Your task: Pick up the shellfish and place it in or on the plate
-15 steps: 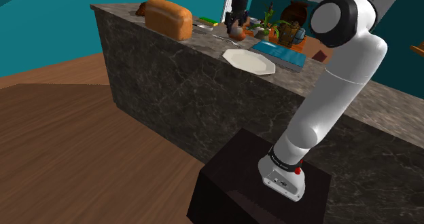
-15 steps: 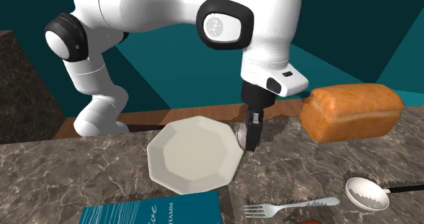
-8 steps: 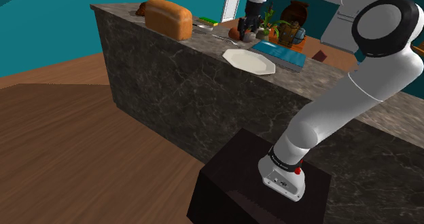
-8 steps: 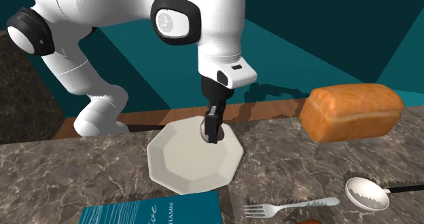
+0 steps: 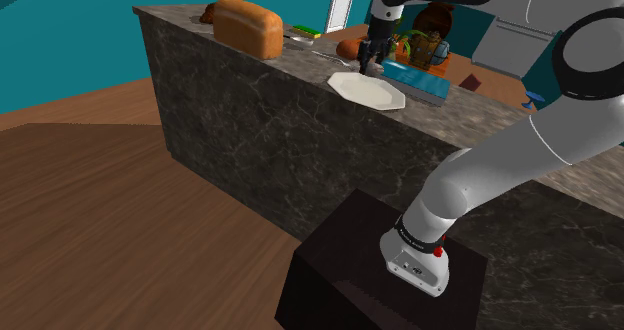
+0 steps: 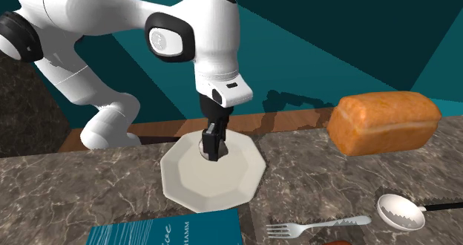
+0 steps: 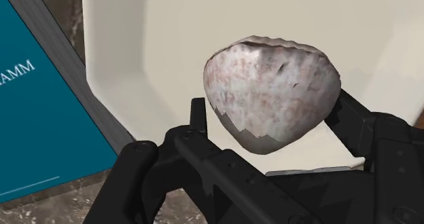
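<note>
A pale, mottled pink-grey shellfish (image 7: 272, 94) is clasped between my black fingers (image 7: 197, 117). My gripper (image 6: 214, 151) is shut on it and hangs just over the white many-sided plate (image 6: 200, 185), above the plate's half nearer the arm. In the shoulder view the gripper (image 5: 372, 66) points down at the far edge of the plate (image 5: 367, 91). In the wrist view the cream plate (image 7: 380, 26) lies close behind the shell. A sliver of the shell (image 6: 203, 142) shows beside the fingers in the second exterior view.
A teal book (image 6: 167, 232) lies by the plate, and shows as a teal book (image 5: 420, 80) in the shoulder view. A bread loaf (image 6: 384, 122), a fork (image 6: 319, 225) and a spoon (image 6: 401, 211) sit on the dark marble counter (image 5: 250, 128). Plants and a basket (image 5: 425, 43) stand behind.
The arm has carried the shellfish from beside the plate's edge to over the plate, leftward in the second exterior view. The fingers stay shut on it.
</note>
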